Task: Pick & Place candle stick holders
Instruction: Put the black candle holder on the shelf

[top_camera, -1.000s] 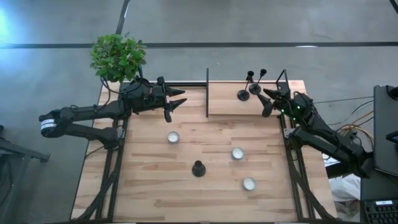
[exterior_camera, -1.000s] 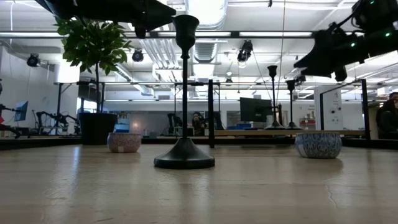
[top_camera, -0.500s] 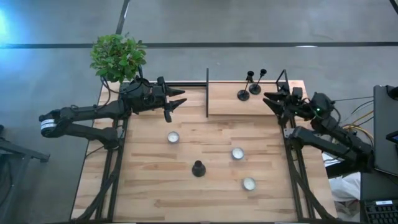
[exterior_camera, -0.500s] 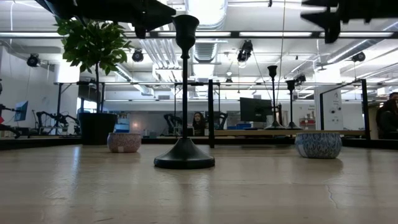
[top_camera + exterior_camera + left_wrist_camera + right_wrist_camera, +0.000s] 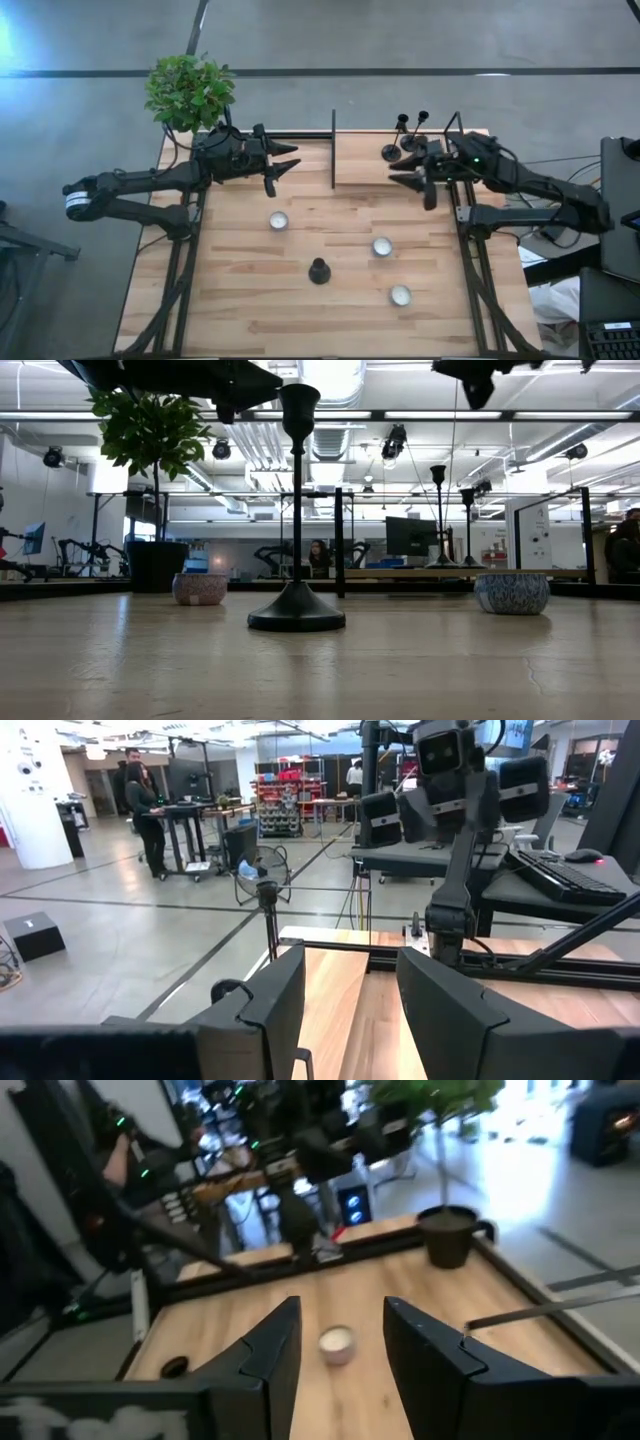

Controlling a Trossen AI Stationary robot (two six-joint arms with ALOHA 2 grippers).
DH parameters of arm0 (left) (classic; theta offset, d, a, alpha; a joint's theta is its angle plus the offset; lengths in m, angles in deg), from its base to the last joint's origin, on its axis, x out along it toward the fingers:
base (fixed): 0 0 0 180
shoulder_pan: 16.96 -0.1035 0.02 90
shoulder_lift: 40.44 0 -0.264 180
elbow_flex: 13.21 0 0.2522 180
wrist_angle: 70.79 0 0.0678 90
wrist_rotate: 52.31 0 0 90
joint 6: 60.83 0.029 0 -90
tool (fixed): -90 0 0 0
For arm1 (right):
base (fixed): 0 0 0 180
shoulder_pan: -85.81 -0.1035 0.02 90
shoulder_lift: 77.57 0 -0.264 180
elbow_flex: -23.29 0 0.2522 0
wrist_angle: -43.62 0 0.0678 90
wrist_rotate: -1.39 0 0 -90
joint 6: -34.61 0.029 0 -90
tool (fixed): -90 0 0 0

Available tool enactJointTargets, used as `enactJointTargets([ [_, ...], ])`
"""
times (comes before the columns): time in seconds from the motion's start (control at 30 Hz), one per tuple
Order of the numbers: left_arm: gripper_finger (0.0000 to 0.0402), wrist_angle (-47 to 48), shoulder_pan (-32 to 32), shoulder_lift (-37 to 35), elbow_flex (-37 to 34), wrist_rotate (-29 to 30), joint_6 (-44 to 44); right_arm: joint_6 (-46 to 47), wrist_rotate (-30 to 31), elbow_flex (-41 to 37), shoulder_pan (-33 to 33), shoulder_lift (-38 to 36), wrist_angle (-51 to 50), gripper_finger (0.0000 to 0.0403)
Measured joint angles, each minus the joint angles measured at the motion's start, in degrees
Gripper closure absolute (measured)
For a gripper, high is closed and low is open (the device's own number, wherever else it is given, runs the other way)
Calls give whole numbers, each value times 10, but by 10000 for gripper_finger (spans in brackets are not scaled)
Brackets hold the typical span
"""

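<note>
One black candle stick holder (image 5: 319,270) stands upright on its round base mid-table, nearest in the low view (image 5: 296,510). Two more holders (image 5: 392,150) (image 5: 410,142) stand on their bases side by side in the far-right section behind the divider (image 5: 333,150). My right gripper (image 5: 398,172) hovers high, just near of those two, pointing toward the table's left. Its fingers are open with nothing between them (image 5: 342,1315). My left gripper (image 5: 292,156) waits open at the far left, pointing right, and is also empty (image 5: 350,970).
Three small tealight bowls (image 5: 278,220) (image 5: 381,246) (image 5: 400,295) sit around the middle holder. A potted plant (image 5: 188,90) stands at the far-left corner. Black rails edge the wooden table (image 5: 240,300).
My right gripper has moved left to just near of the two far-right holders, risen well above the table, and swung from slanting down to level, now pointing toward the table's left. The holders stand as before.
</note>
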State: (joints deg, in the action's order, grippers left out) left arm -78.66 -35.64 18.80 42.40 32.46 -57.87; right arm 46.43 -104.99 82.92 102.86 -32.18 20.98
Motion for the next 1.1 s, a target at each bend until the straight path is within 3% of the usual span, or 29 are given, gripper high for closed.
enactJointTargets([
  [0.27, 236, 2, 0, 0, -4, 0, -3, 40, 14, 27, -77, 46, -5, 309],
  [0.47, 236, 4, 0, 0, -9, 0, -4, 45, 139, 25, -186, 59, -70, 347],
  [0.7, 236, 7, 0, 0, -9, 0, -4, 94, 272, 11, -306, 87, -75, 373],
  [0.87, 236, 7, 0, 0, -9, 0, -5, 170, 309, -20, -359, 126, -26, 374],
  [1.1, 236, 7, 0, 0, -9, 0, -9, 185, 318, -64, -392, 229, 124, 371],
])
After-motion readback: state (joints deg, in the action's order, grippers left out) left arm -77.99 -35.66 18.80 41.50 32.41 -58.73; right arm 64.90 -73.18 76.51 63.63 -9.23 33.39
